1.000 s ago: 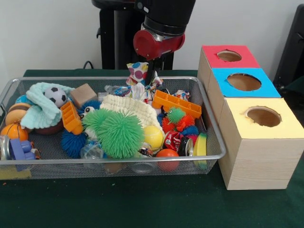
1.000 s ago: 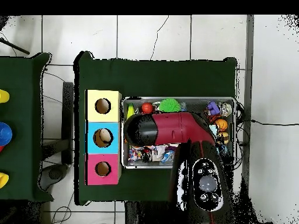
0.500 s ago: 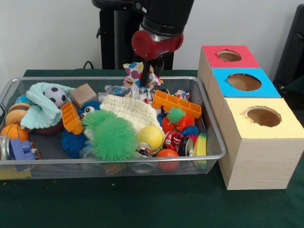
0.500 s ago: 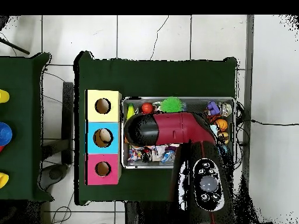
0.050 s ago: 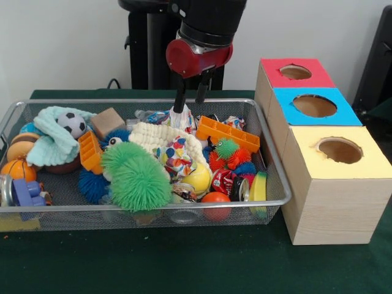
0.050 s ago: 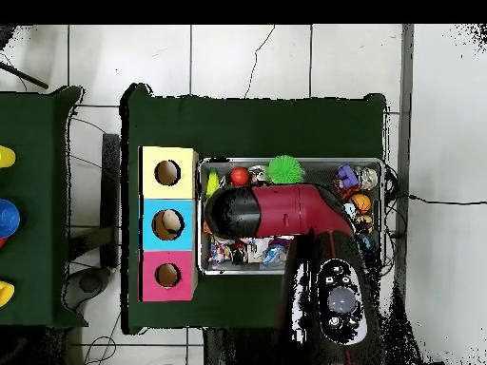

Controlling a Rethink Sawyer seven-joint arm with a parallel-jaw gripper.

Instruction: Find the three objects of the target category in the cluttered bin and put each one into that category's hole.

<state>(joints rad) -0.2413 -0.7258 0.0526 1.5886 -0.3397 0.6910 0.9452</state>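
- The pincer (image 5: pixel 190 98) hangs over the far middle of the wire bin (image 5: pixel 278 177), its two black fingers pointing down and standing a little apart. Nothing is clearly between them; the tips sit just above, perhaps touching, a crumpled white wrapper (image 5: pixel 182 116).
- A dotted wrapper (image 5: pixel 176 157), crumpled and crinkly with coloured spots, lies on the cream knitted cloth (image 5: pixel 160 136) in the bin's middle, free of the pincer.
- The target category is not stated, so I cannot tell which three things count. Judging by the boxes, sorting goes to the right: a row of wooden boxes (image 5: pixel 331 211) stands just beside the bin, each with a round hole in a coloured top, red (image 5: pixel 274 68) far, blue (image 5: pixel 346 113) middle, yellow (image 5: pixel 373 162) near.
- From overhead, the arm (image 6: pixel 281 211) covers most of the bin, and something pale shows in the blue box's hole.
- The clutter is heaped loosely: a green spiky rubber ball (image 5: pixel 136 177) near the front, a smooth yellow ball (image 5: pixel 199 177), a hard orange plastic rack (image 5: pixel 228 133), small orange and green spiky balls (image 5: pixel 226 153), a dented drink can (image 5: pixel 229 182).
- At the left lie a mint fleece cloth (image 5: pixel 52 144), a small football (image 5: pixel 73 124) and a wooden cube (image 5: pixel 107 121).
- A dark green cloth covers the surface (image 5: pixel 184 257).
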